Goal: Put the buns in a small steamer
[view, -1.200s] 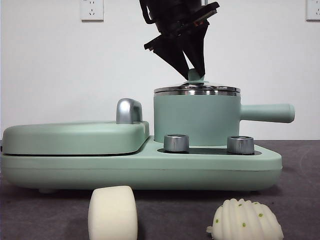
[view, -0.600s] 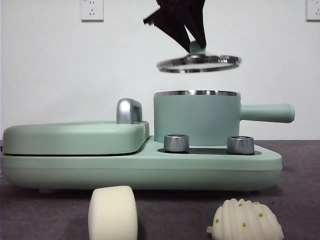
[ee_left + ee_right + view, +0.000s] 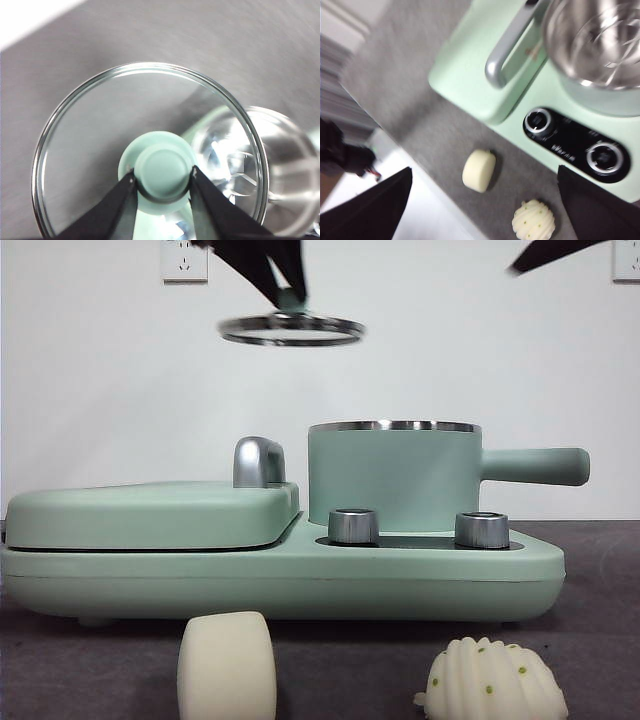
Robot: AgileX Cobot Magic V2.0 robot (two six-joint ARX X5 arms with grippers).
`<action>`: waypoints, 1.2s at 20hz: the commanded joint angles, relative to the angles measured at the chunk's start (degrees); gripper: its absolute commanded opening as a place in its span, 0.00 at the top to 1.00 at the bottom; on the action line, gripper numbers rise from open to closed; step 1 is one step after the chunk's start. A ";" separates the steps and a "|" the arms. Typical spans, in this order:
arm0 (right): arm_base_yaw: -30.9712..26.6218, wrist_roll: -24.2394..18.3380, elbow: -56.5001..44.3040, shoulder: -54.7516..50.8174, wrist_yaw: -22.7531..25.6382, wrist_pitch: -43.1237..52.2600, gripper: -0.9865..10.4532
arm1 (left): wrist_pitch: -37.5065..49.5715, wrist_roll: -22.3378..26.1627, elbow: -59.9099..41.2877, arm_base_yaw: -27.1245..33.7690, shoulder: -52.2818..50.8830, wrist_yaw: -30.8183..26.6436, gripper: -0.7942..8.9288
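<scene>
L gripper [image 3: 161, 181] is clamped on the glass lid [image 3: 291, 330] knob, holding it high over the griddle [image 3: 150, 515], clear of the open steamer [image 3: 394, 477]. R gripper [image 3: 482, 210], jaws wide apart, hangs above both buns: cream cylinder [image 3: 479, 170], ridged dome [image 3: 533, 220]. Both sit on the table in front of the appliance, so R arm is nearer; steamer lies beyond them.

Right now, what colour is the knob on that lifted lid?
Mint green knob, clearest in the left wrist view, pinched by the left gripper.
</scene>
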 commanded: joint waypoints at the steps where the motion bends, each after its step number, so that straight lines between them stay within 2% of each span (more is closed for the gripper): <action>1: 8.07 3.61 2.12 6.56 5.64 0.52 0.52 | 0.48 -1.62 2.16 1.64 0.04 -0.07 0.91; 5: 18.23 4.59 2.71 18.64 12.72 2.62 0.52 | 0.46 -2.78 2.16 4.96 0.04 -0.07 0.91; 8: 22.69 5.40 2.73 26.77 14.69 6.05 0.52 | 0.39 -2.91 2.16 6.91 0.04 -0.07 0.91; 13: 26.21 5.38 2.73 35.50 15.15 9.79 0.52 | 0.35 -3.15 2.16 8.83 0.04 -0.04 0.91; 18: 26.53 5.27 2.73 40.76 15.10 10.86 0.52 | 0.31 -3.17 2.16 9.20 0.04 -0.02 0.91; 19: 26.53 5.14 2.73 41.57 15.10 11.19 0.55 | 0.26 -3.17 2.16 9.18 0.04 -0.02 0.91; 21: 26.53 5.14 2.73 42.77 15.10 11.28 0.72 | 0.24 -3.17 2.16 9.20 0.04 -0.02 0.91; 22: 26.53 5.14 2.73 43.17 15.08 11.32 0.77 | 0.24 -3.17 2.16 9.20 0.04 -0.02 0.91; 24: 26.56 5.11 2.73 43.19 15.08 11.37 0.78 | 0.15 -3.19 2.16 9.42 0.04 -0.02 0.91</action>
